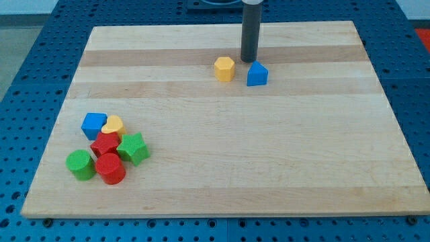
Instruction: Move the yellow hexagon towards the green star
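The yellow hexagon (224,68) sits on the wooden board near the view's top centre. My tip (249,60) is just to its upper right, a short gap away, and just behind the blue house-shaped block (256,74). The green star (134,148) lies far off at the view's lower left, at the right edge of a cluster of blocks.
The cluster at lower left also holds a blue block (94,125), a yellow heart (113,125), a red star (105,143), a red cylinder (110,168) and a green cylinder (80,165). The board's edge (222,215) borders a blue pegboard table.
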Motion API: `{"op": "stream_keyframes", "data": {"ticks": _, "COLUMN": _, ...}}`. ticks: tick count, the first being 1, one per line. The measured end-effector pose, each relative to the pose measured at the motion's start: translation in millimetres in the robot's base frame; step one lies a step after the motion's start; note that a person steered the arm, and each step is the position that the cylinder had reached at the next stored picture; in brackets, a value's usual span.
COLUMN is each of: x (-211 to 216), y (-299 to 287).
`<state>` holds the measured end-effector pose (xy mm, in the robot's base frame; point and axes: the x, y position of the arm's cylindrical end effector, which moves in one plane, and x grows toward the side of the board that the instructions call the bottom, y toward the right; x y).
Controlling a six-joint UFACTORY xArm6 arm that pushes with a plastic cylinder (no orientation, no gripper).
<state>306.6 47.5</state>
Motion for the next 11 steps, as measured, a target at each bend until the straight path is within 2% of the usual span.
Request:
{"op": "stream_keyframes", "data": {"ticks": 2, "x": 22.1, "y": -29.2}}
{"op": "stream_keyframes", "data": {"ticks": 4, "x": 37.0, "y": -85.4}}
{"op": "stream_keyframes", "data": {"ticks": 9, "x": 154.6, "y": -153.6}}
{"op": "stream_keyframes", "data": {"ticks": 10, "x": 166.3, "y": -161.5}}
{"op": "stream_keyframes", "data": {"ticks": 11, "x": 156.5, "y": -141.6}}
